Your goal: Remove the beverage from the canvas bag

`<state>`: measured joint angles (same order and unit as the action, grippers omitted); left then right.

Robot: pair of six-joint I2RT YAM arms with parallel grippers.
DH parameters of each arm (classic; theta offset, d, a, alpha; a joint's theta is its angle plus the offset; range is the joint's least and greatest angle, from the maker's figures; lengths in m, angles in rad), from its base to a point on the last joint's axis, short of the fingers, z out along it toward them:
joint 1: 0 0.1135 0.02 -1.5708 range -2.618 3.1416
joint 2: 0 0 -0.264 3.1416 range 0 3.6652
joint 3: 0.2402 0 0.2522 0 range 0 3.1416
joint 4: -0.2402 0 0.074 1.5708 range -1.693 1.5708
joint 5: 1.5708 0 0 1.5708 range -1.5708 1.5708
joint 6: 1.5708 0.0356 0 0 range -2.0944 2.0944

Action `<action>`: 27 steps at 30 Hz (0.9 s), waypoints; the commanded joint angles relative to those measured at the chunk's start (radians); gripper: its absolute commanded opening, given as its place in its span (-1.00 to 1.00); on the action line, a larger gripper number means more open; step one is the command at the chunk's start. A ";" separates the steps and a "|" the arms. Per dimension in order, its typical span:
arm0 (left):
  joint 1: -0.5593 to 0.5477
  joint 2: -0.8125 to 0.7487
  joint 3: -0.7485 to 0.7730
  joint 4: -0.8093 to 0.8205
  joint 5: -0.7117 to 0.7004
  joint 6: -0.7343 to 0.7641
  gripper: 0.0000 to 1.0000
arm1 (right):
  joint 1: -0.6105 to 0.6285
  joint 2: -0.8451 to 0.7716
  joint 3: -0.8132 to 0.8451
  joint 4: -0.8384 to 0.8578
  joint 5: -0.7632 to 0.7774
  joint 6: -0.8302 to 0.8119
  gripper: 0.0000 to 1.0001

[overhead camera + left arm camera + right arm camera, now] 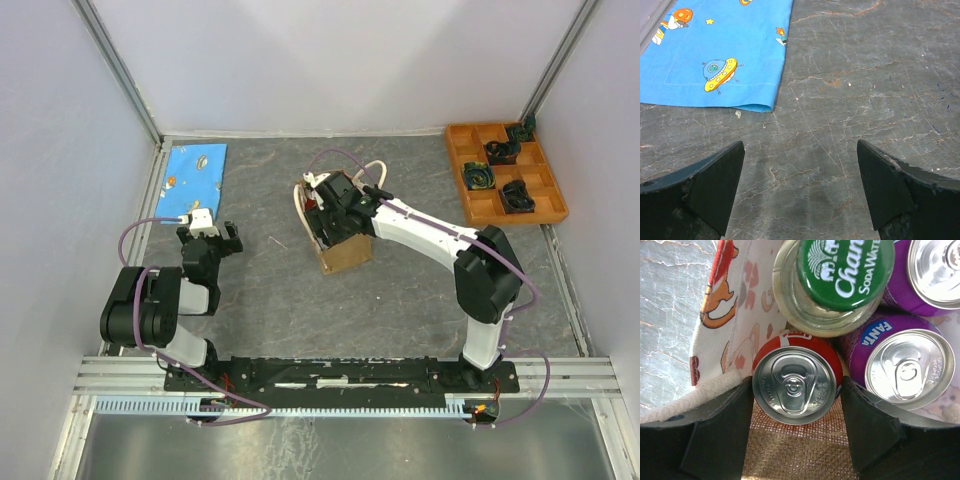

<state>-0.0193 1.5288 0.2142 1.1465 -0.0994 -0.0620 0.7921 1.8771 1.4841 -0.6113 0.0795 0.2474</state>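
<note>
The canvas bag (345, 255) stands near the middle of the tabletop (400, 300). The right gripper (796, 385) reaches down into it, its fingers (725, 440) pinching a red can (795, 395) from both sides. A green-capped soda-water bottle (842, 270) and two purple cans (905, 367) crowd beside it. Toward the left edge, the left gripper (800, 145) hangs spread and empty just short of a blue cloth (725, 50).
</note>
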 commanded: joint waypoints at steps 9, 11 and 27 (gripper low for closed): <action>-0.004 -0.010 0.019 0.034 -0.011 0.044 0.99 | 0.011 0.182 -0.103 -0.107 0.037 -0.002 -1.00; -0.004 -0.010 0.019 0.033 -0.012 0.044 0.99 | 0.010 0.165 -0.107 -0.113 0.049 -0.003 -1.00; -0.004 -0.009 0.019 0.034 -0.011 0.044 0.99 | 0.010 -0.101 0.088 -0.049 0.214 -0.037 -1.00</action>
<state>-0.0193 1.5288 0.2142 1.1465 -0.0994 -0.0616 0.8051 1.8450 1.4967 -0.6182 0.1448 0.2668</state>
